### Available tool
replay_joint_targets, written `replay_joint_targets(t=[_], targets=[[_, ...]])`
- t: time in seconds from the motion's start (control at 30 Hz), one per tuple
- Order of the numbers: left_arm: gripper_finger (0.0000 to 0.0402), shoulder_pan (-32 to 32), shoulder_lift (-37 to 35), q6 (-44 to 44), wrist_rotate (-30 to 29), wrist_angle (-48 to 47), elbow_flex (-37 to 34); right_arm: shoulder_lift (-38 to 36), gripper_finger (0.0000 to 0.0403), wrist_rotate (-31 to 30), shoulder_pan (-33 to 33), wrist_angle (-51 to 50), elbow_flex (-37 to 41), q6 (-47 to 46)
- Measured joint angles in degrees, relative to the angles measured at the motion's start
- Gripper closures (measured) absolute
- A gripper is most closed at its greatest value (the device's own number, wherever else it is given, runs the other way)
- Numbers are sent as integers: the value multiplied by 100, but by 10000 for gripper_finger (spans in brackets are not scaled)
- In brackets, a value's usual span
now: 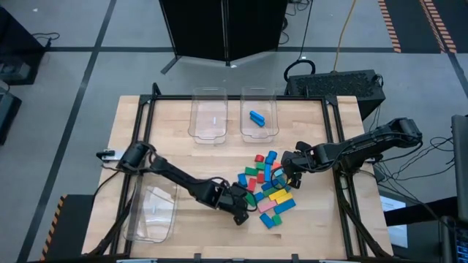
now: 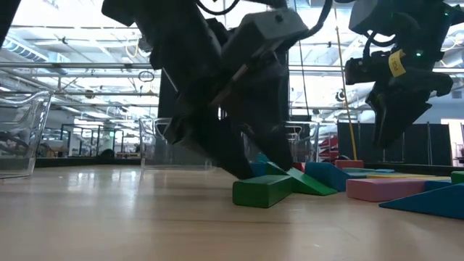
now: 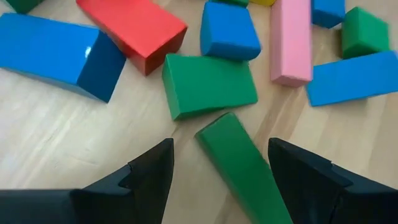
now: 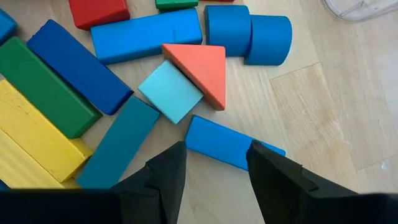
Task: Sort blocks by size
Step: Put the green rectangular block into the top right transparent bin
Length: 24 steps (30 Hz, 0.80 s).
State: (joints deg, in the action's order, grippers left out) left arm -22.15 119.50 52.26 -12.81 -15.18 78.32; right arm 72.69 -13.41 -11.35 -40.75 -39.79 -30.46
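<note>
The blocks (image 1: 269,191) lie in a loose pile of blue, green, red, yellow and pink pieces right of the table's middle. My left gripper (image 1: 245,212) is at the pile's near-left edge, open, slanting down. Its fingers stand on either side of a long green block (image 3: 242,168) that lies flat on the table (image 2: 262,191). My right gripper (image 1: 287,175) hovers open over the pile's far-right edge. Below its fingertips (image 4: 217,152) a blue block (image 4: 231,144) lies on the wood, beside a cyan block (image 4: 171,93) and a red wedge (image 4: 202,68). My left gripper has one finger (image 3: 149,174) clear of the green block. The other finger (image 3: 305,177) stands close against the block's long side (image 3: 267,180), and I cannot tell whether it touches. The fingers lie across the block, which rests on the table.
Two clear bins stand at the far edge, one bare (image 1: 208,113) and one (image 1: 272,128) holding two blue blocks (image 1: 257,117). A third clear bin (image 1: 153,212) sits at the near left. Bare wood lies between the bins and the pile.
</note>
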Motion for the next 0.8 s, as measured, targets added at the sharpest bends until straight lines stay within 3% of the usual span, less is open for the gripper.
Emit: replay_joint_targets(t=[0.37, 0.57, 0.8], targets=[[144, -11, 2, 8, -244, -100, 105, 0, 238, 1, -1, -2, 0, -33], [144, -162, 23, -1, -991, -836, 742, 0, 238, 2, 0, -50, 2, -39], [144, -223, 20, 402, -1034, -1732, 1184, 0, 239, 2, 0, -197, 4, -64]])
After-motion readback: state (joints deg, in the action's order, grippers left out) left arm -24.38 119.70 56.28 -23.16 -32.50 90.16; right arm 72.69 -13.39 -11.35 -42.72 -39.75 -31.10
